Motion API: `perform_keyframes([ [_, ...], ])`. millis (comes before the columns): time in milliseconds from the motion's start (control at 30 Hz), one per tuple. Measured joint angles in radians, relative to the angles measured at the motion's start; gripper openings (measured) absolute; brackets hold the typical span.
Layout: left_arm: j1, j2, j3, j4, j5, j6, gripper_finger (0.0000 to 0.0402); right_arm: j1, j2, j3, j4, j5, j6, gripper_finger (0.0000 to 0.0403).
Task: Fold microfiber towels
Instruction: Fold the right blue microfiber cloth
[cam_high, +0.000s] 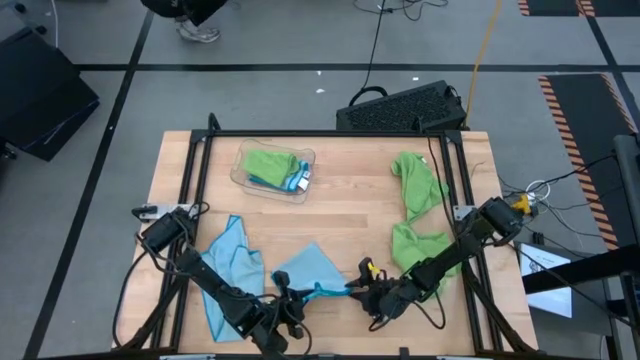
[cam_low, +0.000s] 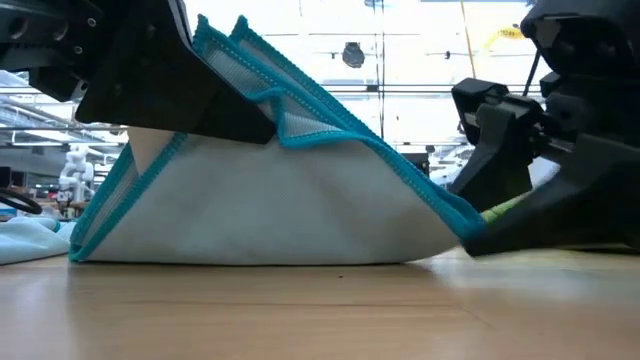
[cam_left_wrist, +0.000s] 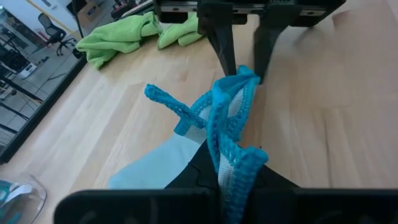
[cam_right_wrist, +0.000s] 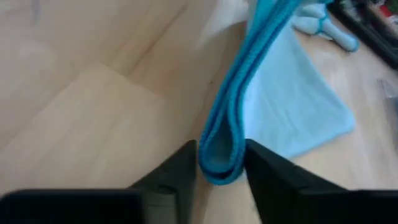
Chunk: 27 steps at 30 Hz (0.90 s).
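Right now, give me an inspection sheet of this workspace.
Surface: wooden table, bare wood between items.
Job's things: blue towel stretched between both grippers near the front edge; second blue towel crumpled on the left; green towels heaped on the right.
Clutter: clear tray holding a green towel.
Grippers: left gripper shut on the blue towel's edge; right gripper has the towel's folded edge between its fingers.
Cables: cable across the floor behind the table.
Surroundings: large black box-like case beyond the table's back edge.
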Motion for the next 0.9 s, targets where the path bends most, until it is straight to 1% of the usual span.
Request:
perform_keyframes([
  [133, 0.000, 0.000, 0.000, 0.001, 0.000, 0.003, 0.0008, 0.001, -0.005, 0.000, 0.027, 0.006, -0.014, 0.0026],
  [200, 0.000, 0.000, 0.000, 0.002, 0.000, 0.025, 0.0007, 0.002, -0.005, 0.000, 0.027, 0.004, -0.006, 0.0010],
  [333, 0.005, -0.032, 0.000, -0.001, 0.009, 0.095, 0.0009, 0.001, -0.068, 0.000, -0.012, 0.003, 0.049, 0.0018],
  [400, 0.014, -0.067, 0.000, 0.000, 0.069, 0.139, 0.0009, 0.001, -0.135, 0.001, -0.070, 0.002, 0.092, 0.0016],
  [467, 0.025, -0.105, 0.000, -0.001, 0.158, 0.205, 0.0007, -0.006, -0.212, 0.001, -0.136, -0.012, 0.147, 0.0009],
  [533, 0.042, -0.139, 0.000, 0.000, 0.230, 0.284, 0.0007, -0.016, -0.292, 0.001, -0.208, -0.030, 0.190, 0.0006],
  [600, 0.064, -0.171, 0.000, 0.006, 0.277, 0.385, 0.0009, -0.031, -0.373, 0.001, -0.254, -0.030, 0.209, 0.0007],
  [667, 0.097, -0.200, 0.000, 0.005, 0.294, 0.480, 0.0012, -0.051, -0.441, 0.001, -0.277, -0.029, 0.194, 0.0011],
  [767, 0.167, -0.256, 0.000, 0.000, 0.284, 0.593, 0.0007, -0.088, -0.534, 0.001, -0.297, -0.007, 0.127, 0.0012],
  [800, 0.196, -0.281, 0.000, 0.001, 0.275, 0.621, 0.0007, -0.103, -0.565, 0.001, -0.303, 0.012, 0.109, 0.0012],
  [900, 0.284, -0.369, 0.000, 0.004, 0.269, 0.681, 0.0010, -0.138, -0.668, 0.001, -0.340, 0.120, 0.084, 0.0008],
])
